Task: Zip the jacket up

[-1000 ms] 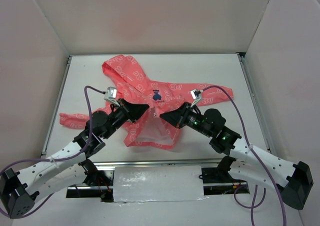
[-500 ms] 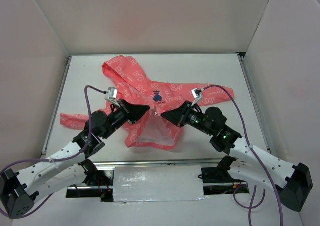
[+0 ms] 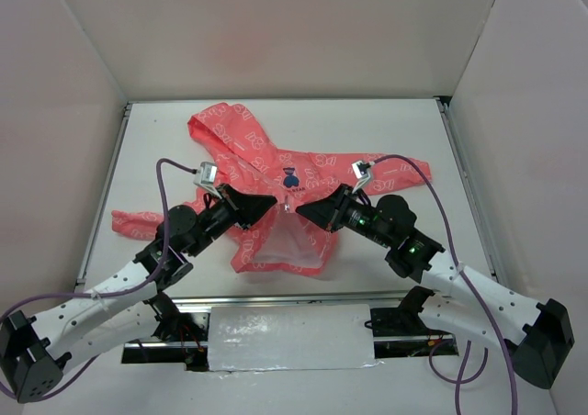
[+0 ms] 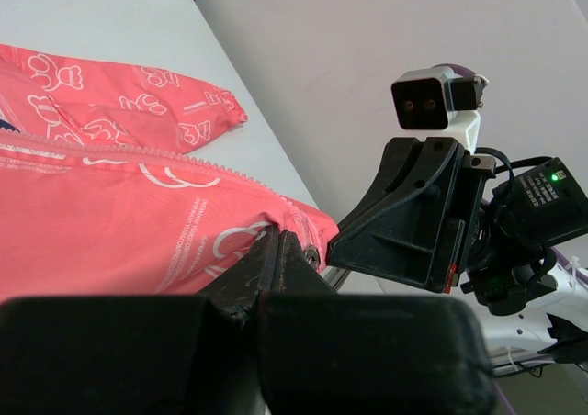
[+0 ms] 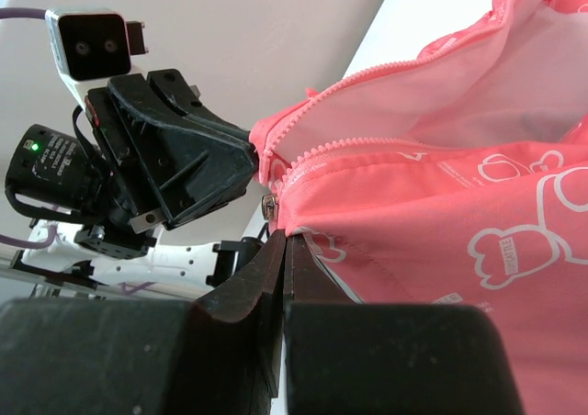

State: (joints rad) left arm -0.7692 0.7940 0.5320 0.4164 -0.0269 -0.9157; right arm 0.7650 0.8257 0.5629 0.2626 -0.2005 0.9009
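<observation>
The coral-pink jacket lies spread on the white table, hood at the far left, blue emblem on the chest. My left gripper is shut on the fabric edge left of the zipper; the left wrist view shows its tips pinching the jacket. My right gripper is shut on the fabric right of the zipper, its tips clamping the jacket. The metal zipper slider sits between the two grippers. Two rows of teeth part from it over the lighter lining.
White walls enclose the table on three sides. One sleeve reaches to the left edge, the other to the right. A white padded strip lies along the near edge between the arm bases. Purple cables loop above both arms.
Both grippers have barely moved, still holding the fabric. The lower front of the jacket has shifted a little toward the near right.
</observation>
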